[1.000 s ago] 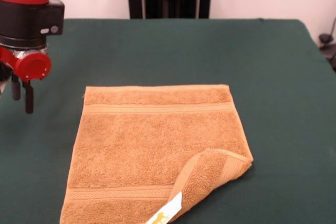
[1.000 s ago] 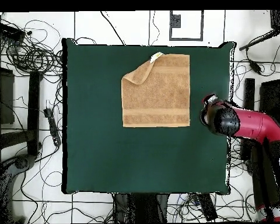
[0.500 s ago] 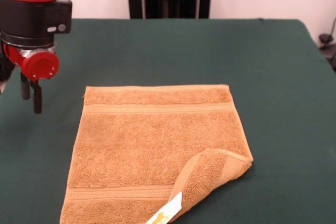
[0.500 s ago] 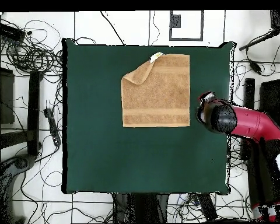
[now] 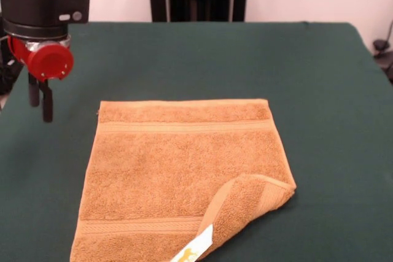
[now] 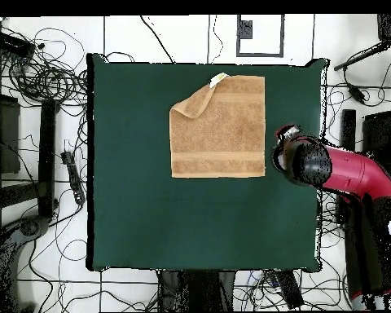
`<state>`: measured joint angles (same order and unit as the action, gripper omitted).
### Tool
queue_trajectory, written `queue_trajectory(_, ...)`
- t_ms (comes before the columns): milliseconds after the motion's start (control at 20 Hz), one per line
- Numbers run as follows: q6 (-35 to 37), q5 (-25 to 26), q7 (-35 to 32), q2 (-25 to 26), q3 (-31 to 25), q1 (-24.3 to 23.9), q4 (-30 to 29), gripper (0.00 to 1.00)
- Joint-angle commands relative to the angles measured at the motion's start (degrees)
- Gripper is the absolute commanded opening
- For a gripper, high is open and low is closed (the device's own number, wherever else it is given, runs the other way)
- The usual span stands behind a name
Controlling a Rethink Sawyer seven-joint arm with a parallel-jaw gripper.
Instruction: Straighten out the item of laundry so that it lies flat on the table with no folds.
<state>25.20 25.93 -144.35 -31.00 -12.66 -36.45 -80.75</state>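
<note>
**Towel on table, one corner folded; gripper off to the side, empty**

Gripper (image 5: 41, 96): hangs above the table (image 5: 331, 72), not touching anything. Two dark fingers (image 5: 47, 101) point straight down, set close together w/ only a narrow gap, nothing between them. Red cap on the arm's wrist sits just above them.

Towel (image 5: 178, 164): orange-tan, lies on the green cloth beside the fingers, apart from them. Nearest part to the fingers is the towel's corner at the far banded end, front view. Most of it lies flat; woven band visible across each end.

Defect: the corner diagonally opposite the fingers is turned over onto the towel's top, forming a triangular flap. White tag (image 5: 195, 246) shows at that flap's edge, well away from the gripper.

Overhead view: gripper (image 6: 282, 151) just beside the towel's (image 6: 223, 130) side edge, near the corner opposite the flap's end; arm runs off over the table's edge.
</note>
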Motion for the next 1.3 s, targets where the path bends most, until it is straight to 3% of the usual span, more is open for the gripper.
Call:
queue_trajectory(50,1.5,-3.3,-4.7,0.5,0.1,3.2,-7.4,1.0)
queue_trajectory(450,0.6,-3.3,-2.8,0.3,0.1,2.8,-8.2,1.0)
queue_trajectory(650,1.6,-1.4,2.3,2.5,-1.9,2.8,-5.6,1.0)
queue_trajectory(1300,3.5,-1.0,1.1,8.0,-0.3,9.1,3.0,1.0)
